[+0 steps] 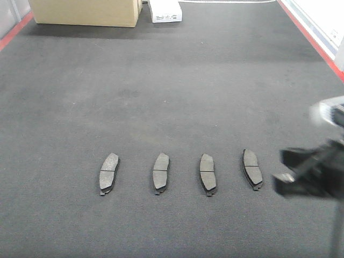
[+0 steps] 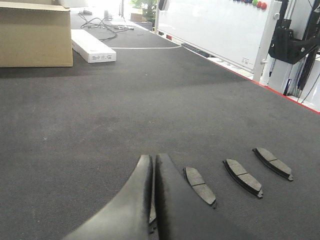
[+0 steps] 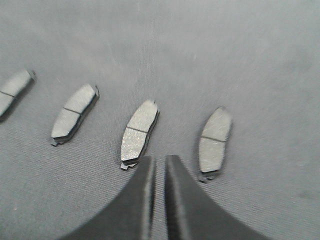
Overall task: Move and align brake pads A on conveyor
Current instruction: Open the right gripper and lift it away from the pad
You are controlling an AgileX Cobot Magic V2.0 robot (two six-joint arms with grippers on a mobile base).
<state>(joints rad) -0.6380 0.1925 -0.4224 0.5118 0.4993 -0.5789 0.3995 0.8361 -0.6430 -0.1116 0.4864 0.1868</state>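
Only the front view shows all four brake pads (image 1: 180,172) whole: they lie flat on the charcoal conveyor (image 1: 172,80) in a row from left to right, each set lengthways up the belt, spaced apart and not touching. The outer two lean slightly inward at their tops. A thin groove crosses the middle of each.

At the right edge of that view the right gripper (image 1: 306,172) is blurred and partly cut off by the frame; it sits just beside the rightmost pad, apart from it. Its own wrist camera shows the two dark fingers (image 3: 142,200) drawn almost together with a narrow slit between them and nothing held, the tips above the belt between the two nearer pads. The leftmost pad there is cut by the frame edge, and the whole view is soft.

The left gripper (image 2: 154,165) does not appear in the front view. Its wrist camera shows its fingers pressed together, clenched on nothing, with three pads to their right; the fourth is hidden.

A cardboard box (image 1: 86,12) and a white box (image 1: 165,11) stand at the far end, both cropped
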